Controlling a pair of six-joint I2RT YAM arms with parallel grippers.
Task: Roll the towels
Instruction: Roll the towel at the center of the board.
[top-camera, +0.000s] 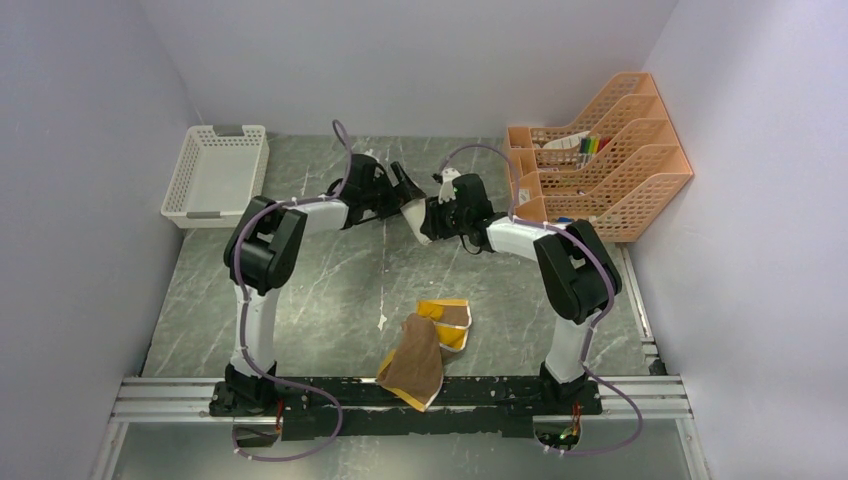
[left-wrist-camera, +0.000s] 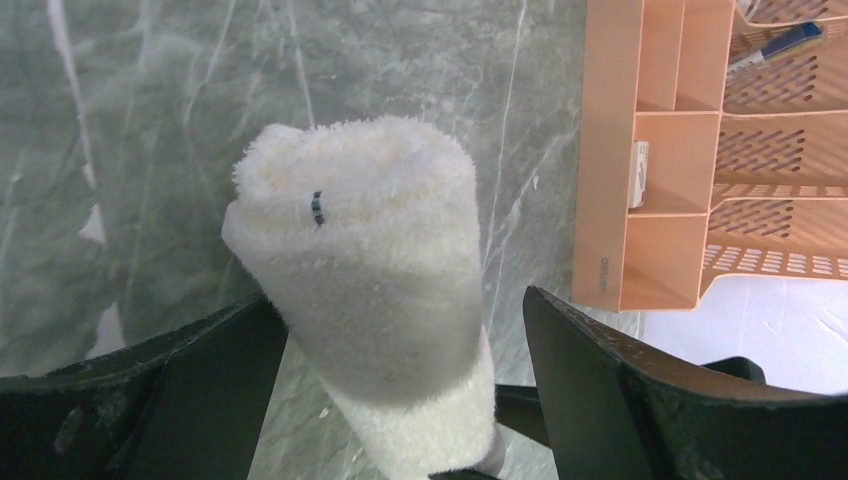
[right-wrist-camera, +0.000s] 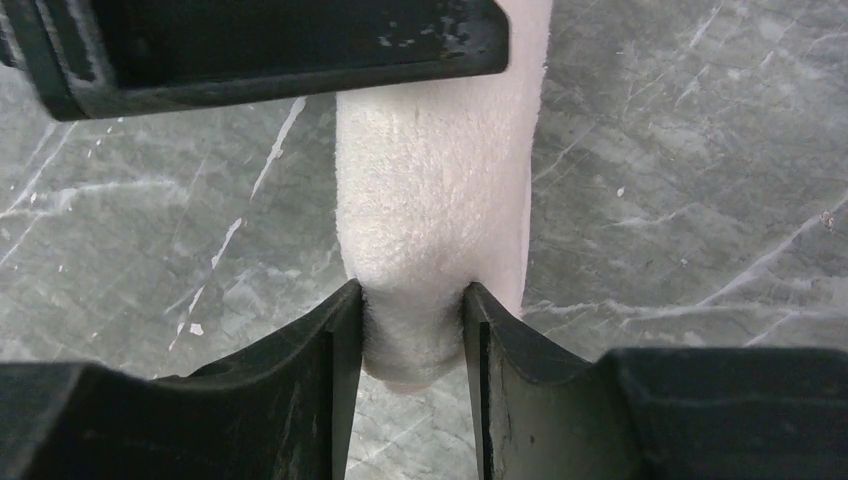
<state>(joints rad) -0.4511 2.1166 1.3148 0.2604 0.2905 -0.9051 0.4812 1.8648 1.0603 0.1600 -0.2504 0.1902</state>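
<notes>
I read the right gripper (right-wrist-camera: 410, 300) pinching the end of the rolled white towel (right-wrist-camera: 430, 200). Left gripper (left-wrist-camera: 400, 320) spread wide around the roll. Brown towel (top-camera: 412, 362) lies crumpled at the near edge of the table (top-camera: 330, 280).

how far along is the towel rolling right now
Done, by the look of it: the cream towel is wound into a tight roll. In hand: the right end effector pinches one end of that roll, while the left end effector stands wide open on either side of it. Left: the brown towel lies crumpled and unrolled at the front of the table, and the cream roll is not yet released.
</notes>
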